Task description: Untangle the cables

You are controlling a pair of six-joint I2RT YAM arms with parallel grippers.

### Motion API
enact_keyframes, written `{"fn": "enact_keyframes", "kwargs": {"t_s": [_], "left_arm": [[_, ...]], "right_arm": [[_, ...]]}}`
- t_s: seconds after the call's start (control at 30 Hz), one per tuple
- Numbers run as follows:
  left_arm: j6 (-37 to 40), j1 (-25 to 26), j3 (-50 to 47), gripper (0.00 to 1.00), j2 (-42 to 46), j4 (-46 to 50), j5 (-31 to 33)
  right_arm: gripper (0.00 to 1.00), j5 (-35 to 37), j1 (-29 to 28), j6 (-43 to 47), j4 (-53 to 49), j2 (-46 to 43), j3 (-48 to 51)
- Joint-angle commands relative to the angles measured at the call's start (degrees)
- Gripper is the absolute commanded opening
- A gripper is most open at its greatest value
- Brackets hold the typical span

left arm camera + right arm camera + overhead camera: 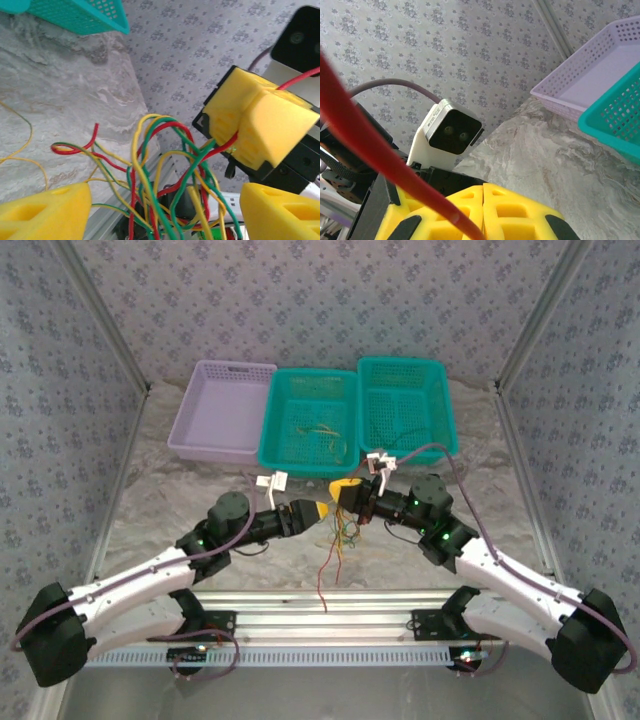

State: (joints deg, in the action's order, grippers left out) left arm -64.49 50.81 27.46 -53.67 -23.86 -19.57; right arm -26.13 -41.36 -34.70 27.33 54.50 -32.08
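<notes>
The left arm's yellow fingers stand spread apart, released, on either side of a tangled bundle of thin red, yellow and green wires that hangs above the pale marbled surface from the right arm's yellow fingers, clenched on its strands.

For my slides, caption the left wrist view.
Open left end effector brackets a tangle of thin red, yellow and green wires hanging from the shut, yellow-fingered right end effector.
</notes>
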Motion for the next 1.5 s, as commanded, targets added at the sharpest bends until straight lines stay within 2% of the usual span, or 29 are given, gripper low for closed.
{"fn": "enact_keyframes", "kwargs": {"t_s": [0.0,0.07,0.23,0.3,0.63,0.77,0.87,1.1,1.23,1.37,1.47], "left_arm": [[-2.52,1.1,-0.82,0.7,0.52,-6.76,-0.58],[-2.97,1.74,-0.74,0.65,0.42,-7.73,-0.2],[-3.54,2.54,-1.07,0.59,0.85,-8.2,-0.52],[-3.34,2.48,-1.74,0.52,1.96,-7.17,-0.2],[-3.2,2.47,-3.14,0.3,1.54,-7.67,0.06],[-2.23,2.46,-2.33,0.11,1.14,-6.16,0.2],[-1.48,2.37,-1.97,0.0,1.54,-4.7,0.67],[1.29,2.1,-1.95,0.0,5.66,-0.5,2.98],[3.29,1.93,-2.15,0.0,10.37,5.05,6.38],[7.99,0.82,0.65,0.0,16.48,18.3,9.33],[10.45,-0.91,2.3,0.0,20.98,26.15,10.74]], "right_arm": [[0.0,1.33,-1.12,0.5,3.09,0.94,-1.85],[0.0,1.76,-1.34,0.6,3.53,1.23,-1.76],[0.0,3.1,-1.36,1.09,3.69,1.08,-1.67],[0.0,3.03,-1.41,0.92,3.99,1.26,-1.76],[0.0,2.31,-1.78,0.55,5.14,1.85,-2.2],[0.0,2.31,-2.06,0.68,5.12,1.84,-2.11],[0.0,1.81,-2.21,0.68,5.27,1.93,-2.2],[0.0,1.74,-2.19,2.54,2.37,0.63,-2.12],[0.0,2.69,-0.85,4.06,-1.71,-1.77,-1.89],[0.0,1.52,3.98,5.21,-7.55,-5.68,-1.26],[0.0,0.01,9.62,5.46,-11.38,-8.16,-0.33]]}}
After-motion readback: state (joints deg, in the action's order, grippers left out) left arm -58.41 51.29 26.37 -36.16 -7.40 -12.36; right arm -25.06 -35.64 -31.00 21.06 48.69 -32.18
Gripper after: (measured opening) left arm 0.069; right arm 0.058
